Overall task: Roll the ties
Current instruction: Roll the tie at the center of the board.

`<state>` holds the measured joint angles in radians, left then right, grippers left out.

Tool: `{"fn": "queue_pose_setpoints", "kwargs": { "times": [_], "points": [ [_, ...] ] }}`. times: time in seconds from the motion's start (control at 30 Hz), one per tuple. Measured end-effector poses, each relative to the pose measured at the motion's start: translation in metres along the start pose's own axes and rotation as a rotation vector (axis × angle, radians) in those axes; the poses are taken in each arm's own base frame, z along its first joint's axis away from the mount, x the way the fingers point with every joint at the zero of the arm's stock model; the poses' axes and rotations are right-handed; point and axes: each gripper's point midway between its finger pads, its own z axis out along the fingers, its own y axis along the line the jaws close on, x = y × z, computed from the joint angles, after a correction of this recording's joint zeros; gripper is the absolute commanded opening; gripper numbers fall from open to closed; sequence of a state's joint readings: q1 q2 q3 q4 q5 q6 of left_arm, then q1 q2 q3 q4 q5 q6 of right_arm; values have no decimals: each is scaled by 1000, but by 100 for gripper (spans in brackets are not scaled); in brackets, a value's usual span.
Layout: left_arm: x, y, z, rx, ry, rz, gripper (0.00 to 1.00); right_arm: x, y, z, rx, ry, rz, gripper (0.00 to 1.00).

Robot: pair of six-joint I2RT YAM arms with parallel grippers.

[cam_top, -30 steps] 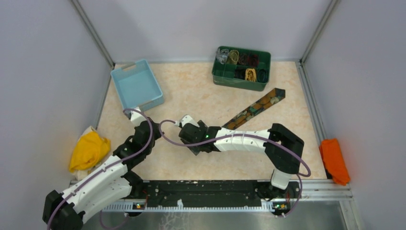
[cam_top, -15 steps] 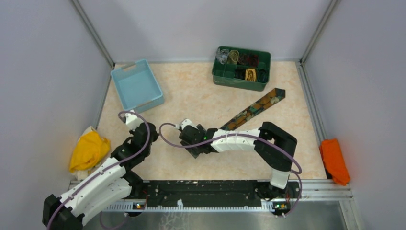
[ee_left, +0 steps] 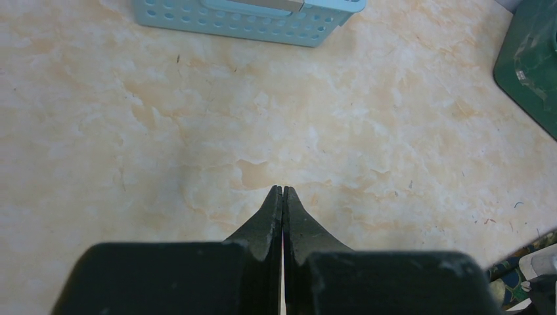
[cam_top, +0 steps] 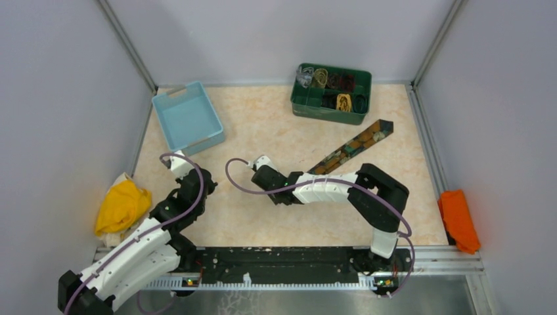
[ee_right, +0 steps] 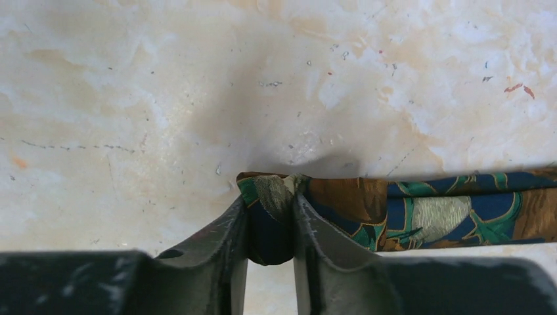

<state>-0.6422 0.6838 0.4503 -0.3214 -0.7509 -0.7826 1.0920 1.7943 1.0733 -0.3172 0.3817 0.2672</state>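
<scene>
Both jaws are closed: your right end effector (ee_right: 269, 200) clamps the near end of the patterned brown necktie (ee_right: 420, 213) lying diagonally on the bench (cam_top: 263, 125), arm stretched low leftward; your left end effector (ee_left: 282, 190) is pressed together, empty.

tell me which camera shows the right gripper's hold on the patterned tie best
Right wrist: the end of the patterned tie is bunched between the fingers of the right gripper. Top external shows the tie's length lying diagonally, but the wrist hides the pinch. Left wrist catches only a sliver at lower right.
</scene>
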Motion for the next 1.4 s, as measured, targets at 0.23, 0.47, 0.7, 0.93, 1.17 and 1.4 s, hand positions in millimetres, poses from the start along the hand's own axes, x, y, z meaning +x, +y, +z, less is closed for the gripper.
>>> {"fn": "queue_pose_setpoints", "kwargs": {
  "times": [0.23, 0.47, 0.7, 0.93, 1.17, 1.4],
  "points": [
    [-3, -2, 4, -12, -5, 10, 0, -6, 11, -5, -79, -30, 69, 21],
    [-10, -12, 11, 7, -10, 22, 0, -23, 50, -25, -345, -31, 202, 21],
    [-20, -37, 16, 68, -17, 33, 0, -34, 64, -34, -562, -18, 372, 20],
    [-16, -53, 21, 112, 15, 61, 0, -12, 60, -36, -721, 33, 557, 20],
    [-20, -80, 22, 196, 29, 70, 0, 4, 53, -50, -832, 27, 720, 19],
    [-6, -97, 30, 248, 86, 100, 0, 0, 34, -58, -882, -26, 842, 19]
  ]
}}
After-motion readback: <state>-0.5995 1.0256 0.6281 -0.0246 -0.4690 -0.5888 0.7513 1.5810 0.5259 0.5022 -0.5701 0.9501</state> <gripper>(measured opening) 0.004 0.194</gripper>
